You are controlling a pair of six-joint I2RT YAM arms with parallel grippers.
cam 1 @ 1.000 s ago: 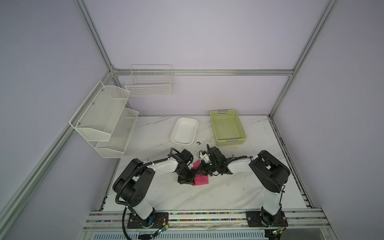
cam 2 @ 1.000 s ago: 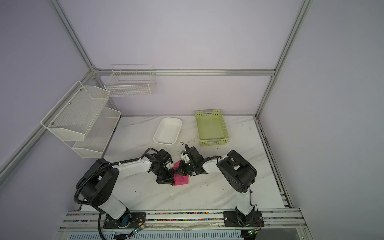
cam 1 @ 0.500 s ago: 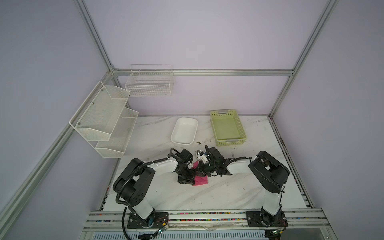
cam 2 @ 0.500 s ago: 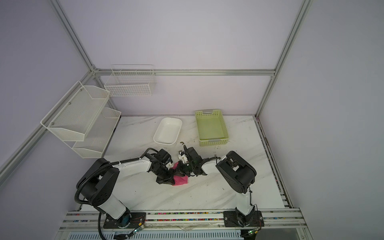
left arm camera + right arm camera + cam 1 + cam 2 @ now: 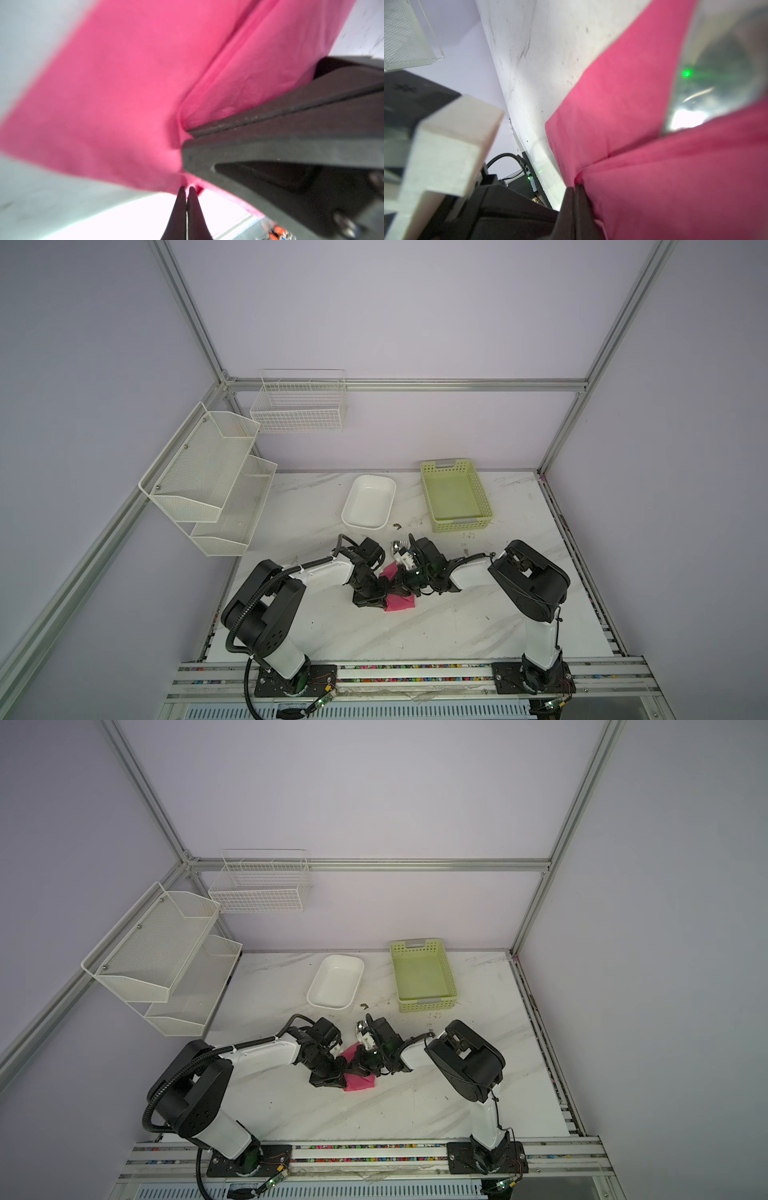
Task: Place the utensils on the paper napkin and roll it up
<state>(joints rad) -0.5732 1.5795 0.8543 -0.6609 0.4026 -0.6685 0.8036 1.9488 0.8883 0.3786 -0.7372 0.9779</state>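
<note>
The left gripper's fingers are pressed together with a sliver of pink at their tips, nipping the edge of the paper napkin. The right gripper's fingers are likewise closed, on a fold of that napkin. The napkin is bright pink, soft and creased, folded over itself into a loose bundle instead of lying flat. It lies on the white marble table in both top views, mid-table between the left gripper and right gripper, which meet over it. The utensils show only as 2 shiny metal heads (one blurred, curved like a spoon bowl, the other with fork tines) poking out of the pink; handles are hidden. The bundle's long axis runs front to back, silver end pointing away toward the white dish and green basket, pink end nearer the arm bases.
</note>
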